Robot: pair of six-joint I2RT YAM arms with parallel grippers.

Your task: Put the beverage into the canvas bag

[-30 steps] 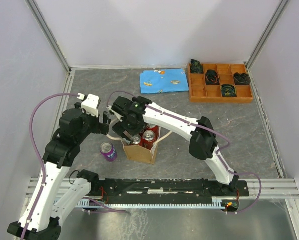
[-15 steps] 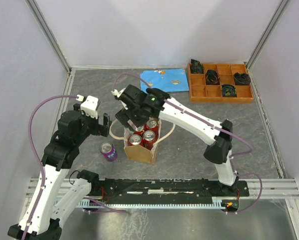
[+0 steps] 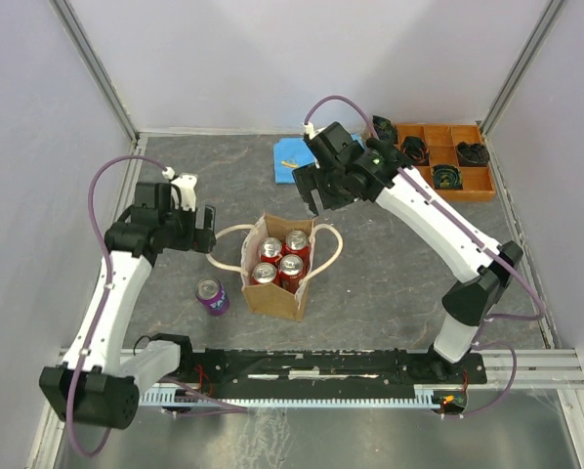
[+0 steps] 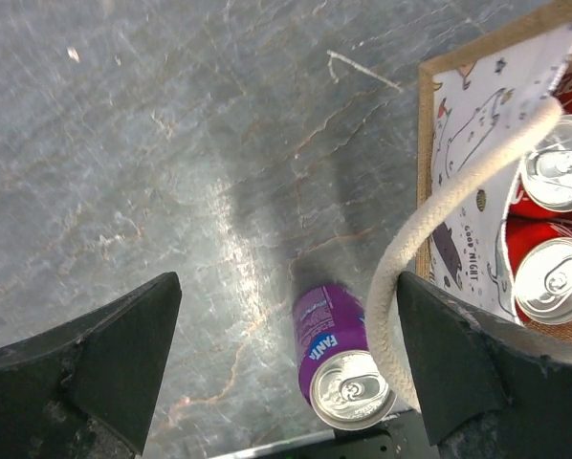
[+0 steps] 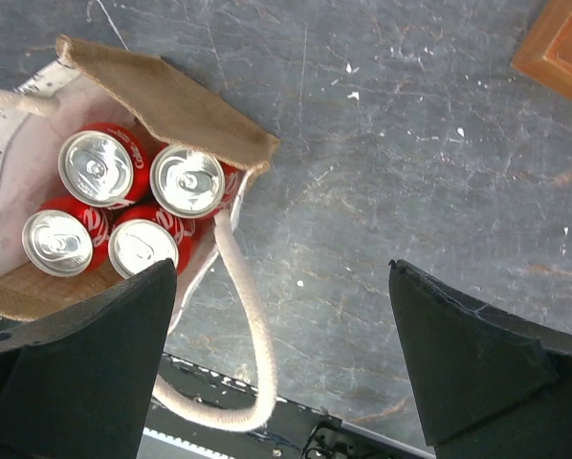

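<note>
Right fingers [image 5: 76,363], spread wide and empty, are now withdrawn from small tan-sided canvas tote [image 3: 272,298] toward far edge of bench [image 3: 390,283]. Four red drink cans [image 3: 280,258] are seated inside. Purple soda can [image 3: 212,296] is left standing outside, just beside tote toward near-left corner. It is judged next to be loaded. Left fingers [image 4: 85,363] are held wide nearby.

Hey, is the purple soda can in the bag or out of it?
Out. The purple can stands upright on the table beside the canvas bag, which holds four red cans.

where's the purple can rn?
Top view: the purple can stands upright on the table, just left of the canvas bag and outside it. The left wrist view shows it between the fingers of the open left gripper.
</note>
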